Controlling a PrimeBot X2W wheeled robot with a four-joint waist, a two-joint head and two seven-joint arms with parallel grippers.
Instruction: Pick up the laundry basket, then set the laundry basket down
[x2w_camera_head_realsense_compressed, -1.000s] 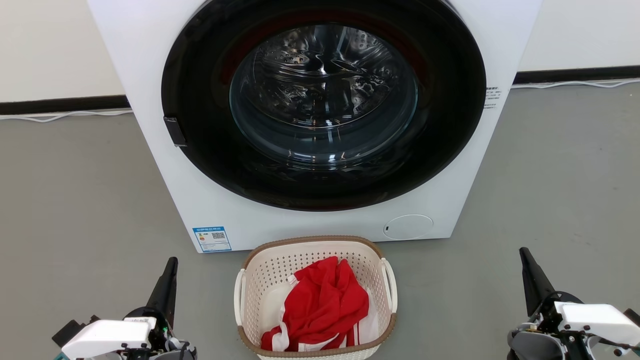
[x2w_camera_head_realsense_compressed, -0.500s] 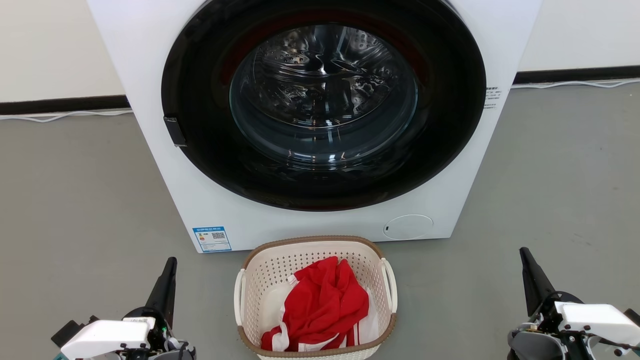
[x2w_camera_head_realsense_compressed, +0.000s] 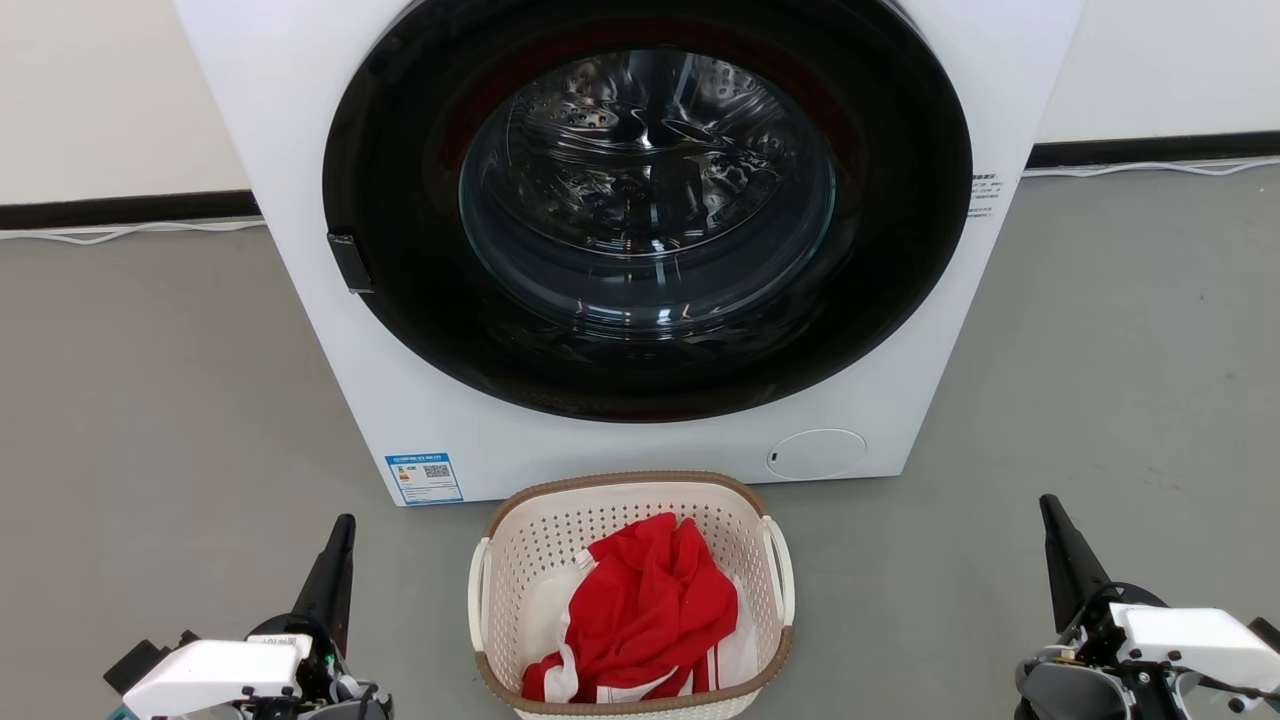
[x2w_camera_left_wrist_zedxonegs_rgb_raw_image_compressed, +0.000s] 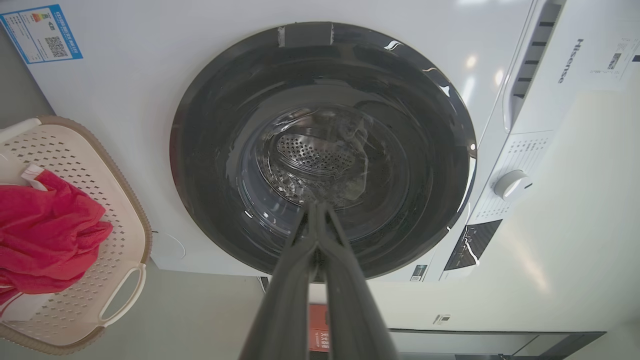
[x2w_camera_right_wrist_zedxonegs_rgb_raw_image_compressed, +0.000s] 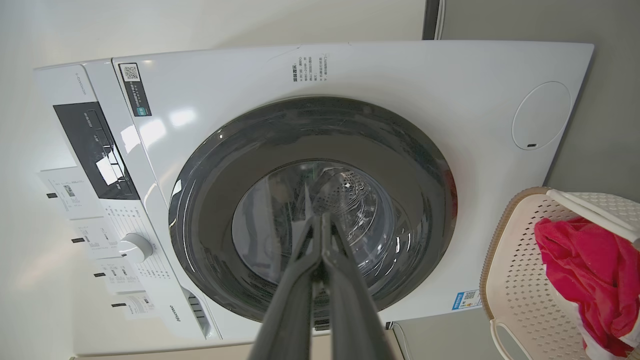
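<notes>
The cream perforated laundry basket (x2w_camera_head_realsense_compressed: 520, 560) with a brown rim and white side handles stands on the grey floor just in front of the washer, holding a red and white garment (x2w_camera_head_realsense_compressed: 650, 610). It also lies at the left edge of the left wrist view as basket (x2w_camera_left_wrist_zedxonegs_rgb_raw_image_compressed: 75, 290) and at the right edge of the right wrist view as basket (x2w_camera_right_wrist_zedxonegs_rgb_raw_image_compressed: 520, 280). My left gripper (x2w_camera_head_realsense_compressed: 343, 528) hovers left of the basket, fingers pressed together and empty (x2w_camera_left_wrist_zedxonegs_rgb_raw_image_compressed: 316, 207). Off to the basket's right my right gripper (x2w_camera_head_realsense_compressed: 1047, 506) is shut and empty too (x2w_camera_right_wrist_zedxonegs_rgb_raw_image_compressed: 320, 220).
A white front-loading washer (x2w_camera_head_realsense_compressed: 640, 230) with a dark round glass door, closed, rises right behind the basket. Grey floor (x2w_camera_head_realsense_compressed: 150, 400) stretches on both sides. A white cable (x2w_camera_head_realsense_compressed: 1150, 168) runs along the black skirting at the wall.
</notes>
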